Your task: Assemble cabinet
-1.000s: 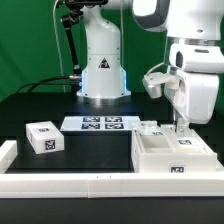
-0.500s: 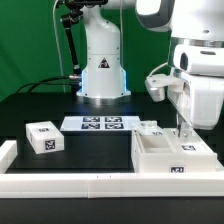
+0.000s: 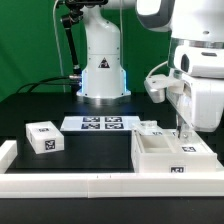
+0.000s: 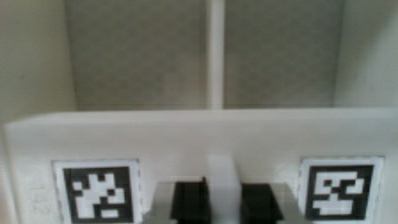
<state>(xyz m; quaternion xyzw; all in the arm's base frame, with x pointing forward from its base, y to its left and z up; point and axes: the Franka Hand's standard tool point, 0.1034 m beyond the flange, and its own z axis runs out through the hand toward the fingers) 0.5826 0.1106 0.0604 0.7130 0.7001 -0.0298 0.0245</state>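
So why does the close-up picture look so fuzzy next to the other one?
Wrist view: the camera seems very near the cabinet, so its tags and the dark gripper look soft and out of focus. Exterior view: sharper and evenly lit, though the white cabinet looks washed out against the black table.

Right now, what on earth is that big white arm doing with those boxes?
The white robot arm has its two fingers down around a raised part between two tags on the white plastic boxy cabinet frame, on the exterior view's right. Whether they grip it is unclear. A small white tagged drawer block lies apart on that view's left, untouched, so assembly is unfinished.
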